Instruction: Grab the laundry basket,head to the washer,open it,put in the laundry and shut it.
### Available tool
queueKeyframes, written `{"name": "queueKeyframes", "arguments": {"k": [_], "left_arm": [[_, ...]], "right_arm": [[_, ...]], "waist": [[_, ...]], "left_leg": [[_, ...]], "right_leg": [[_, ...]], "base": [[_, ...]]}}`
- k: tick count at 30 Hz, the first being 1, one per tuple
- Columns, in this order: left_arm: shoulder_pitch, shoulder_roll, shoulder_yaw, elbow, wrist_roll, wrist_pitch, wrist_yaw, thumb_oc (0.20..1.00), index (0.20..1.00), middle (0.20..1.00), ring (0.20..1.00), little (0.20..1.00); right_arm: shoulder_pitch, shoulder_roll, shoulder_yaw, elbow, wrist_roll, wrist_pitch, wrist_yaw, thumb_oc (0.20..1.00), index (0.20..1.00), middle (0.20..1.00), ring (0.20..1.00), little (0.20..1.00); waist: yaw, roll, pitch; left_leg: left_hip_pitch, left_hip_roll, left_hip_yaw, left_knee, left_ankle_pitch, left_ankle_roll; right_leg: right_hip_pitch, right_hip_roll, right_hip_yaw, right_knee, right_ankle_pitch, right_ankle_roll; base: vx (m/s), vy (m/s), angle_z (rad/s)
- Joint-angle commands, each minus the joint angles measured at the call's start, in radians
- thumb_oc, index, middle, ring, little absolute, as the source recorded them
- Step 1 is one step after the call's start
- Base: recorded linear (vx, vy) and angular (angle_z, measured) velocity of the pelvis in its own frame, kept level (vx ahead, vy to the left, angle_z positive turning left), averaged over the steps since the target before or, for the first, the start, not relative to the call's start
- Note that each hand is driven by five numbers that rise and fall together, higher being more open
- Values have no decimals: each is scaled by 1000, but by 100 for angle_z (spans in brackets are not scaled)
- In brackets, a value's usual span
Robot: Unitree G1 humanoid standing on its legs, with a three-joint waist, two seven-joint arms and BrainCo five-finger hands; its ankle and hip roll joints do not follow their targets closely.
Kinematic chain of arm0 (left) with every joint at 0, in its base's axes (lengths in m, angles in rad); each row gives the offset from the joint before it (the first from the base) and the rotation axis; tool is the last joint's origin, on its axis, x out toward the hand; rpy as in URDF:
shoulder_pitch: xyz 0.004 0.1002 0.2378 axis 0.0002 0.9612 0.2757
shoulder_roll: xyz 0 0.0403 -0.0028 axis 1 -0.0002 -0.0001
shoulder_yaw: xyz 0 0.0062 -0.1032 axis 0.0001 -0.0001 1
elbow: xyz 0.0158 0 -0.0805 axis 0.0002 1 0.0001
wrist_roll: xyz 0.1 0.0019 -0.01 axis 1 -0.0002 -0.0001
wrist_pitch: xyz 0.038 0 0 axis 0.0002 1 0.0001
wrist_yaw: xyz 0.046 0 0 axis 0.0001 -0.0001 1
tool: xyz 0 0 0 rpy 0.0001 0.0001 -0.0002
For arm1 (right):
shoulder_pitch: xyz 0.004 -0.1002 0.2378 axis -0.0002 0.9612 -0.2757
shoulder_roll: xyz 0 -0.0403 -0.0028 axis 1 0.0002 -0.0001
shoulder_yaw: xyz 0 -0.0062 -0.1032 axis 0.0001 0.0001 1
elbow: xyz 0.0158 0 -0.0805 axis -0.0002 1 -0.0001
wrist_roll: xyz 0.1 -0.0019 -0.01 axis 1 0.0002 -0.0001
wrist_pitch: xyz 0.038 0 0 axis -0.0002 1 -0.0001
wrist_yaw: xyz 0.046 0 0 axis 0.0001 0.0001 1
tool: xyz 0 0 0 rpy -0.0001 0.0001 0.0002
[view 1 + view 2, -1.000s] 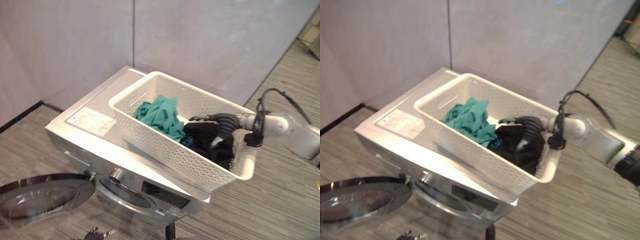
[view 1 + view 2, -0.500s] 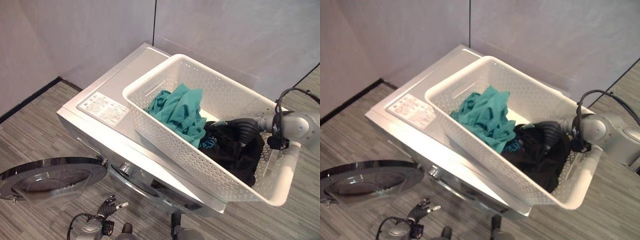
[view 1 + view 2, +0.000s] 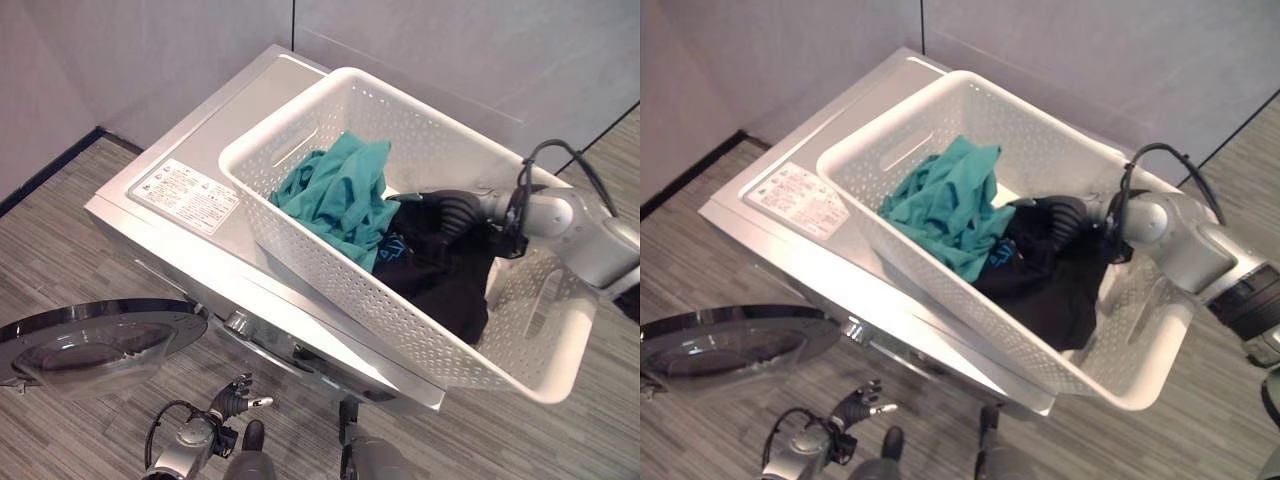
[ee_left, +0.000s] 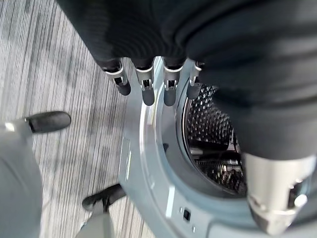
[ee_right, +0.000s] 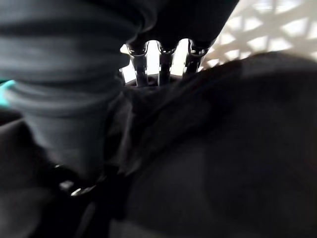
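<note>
Right hand [image 3: 447,212] sunk in black garment [image 3: 440,275] inside laundry basket [image 3: 330,105]; fingertips buried, grasp unreadable. Left hand [image 3: 237,400] relaxed, fingers straight, below washer [image 3: 215,150].

Even, soft overhead light in the eye views, fairly bright, no hard shadows. Washer [image 3: 215,140] top has a broad pale sheen; brighter glare runs along its front edge. Open door [image 3: 100,345] glass reflects light patches. White basket [image 3: 330,280] reads bright, almost washed out at the rim. Black garment [image 3: 440,285] is a dark mass, folds barely readable. Faint shadow on the floor [image 3: 60,230] under the door. Right wrist view is dim and backlit, light only coming through the basket wall. Left wrist view: glints on the drum [image 4: 213,129].
</note>
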Motion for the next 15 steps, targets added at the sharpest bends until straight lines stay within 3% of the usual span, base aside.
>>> {"name": "queueKeyframes", "arguments": {"k": [1, 10, 12, 15], "left_arm": [[-38, -7, -15, 32, 19, -24, 11, 1000, 1000, 1000, 1000, 1000], [-32, -34, -21, 67, 37, -18, 25, 1000, 1000, 1000, 1000, 1000], [-36, -46, -22, 92, 47, -18, 33, 1000, 1000, 1000, 1000, 1000], [-37, -47, -19, 95, 43, -21, 39, 1000, 1000, 1000, 1000, 1000]], "right_arm": [[80, 49, 135, 52, -13, -4, -39, 200, 200, 200, 200, 200], [125, 94, 20, 81, -50, -5, -111, 200, 200, 200, 200, 200], [110, 78, -79, 50, 20, -25, -195, 200, 200, 200, 200, 200], [53, 44, -134, 26, 88, -49, -254, 200, 200, 200, 200, 200]], "waist": [[31, 6, 28], [23, 15, 9], [16, 15, -14], [12, 10, -32]], "left_leg": [[-65, -20, -16, 22, -8, 37], [-45, -21, -11, 6, -15, 45], [-26, -21, -7, -1, -22, 48], [-12, -22, -1, -5, -28, 51]], "right_leg": [[-11, -54, 67, 88, -127, 43], [-5, -52, 76, 86, -131, 44], [4, -52, 87, 81, -131, 47], [11, -50, 94, 74, -129, 49]], "base": [[0, 0, 0], [0, 0, 0], [41, 16, -1], [28, 18, -4]]}}
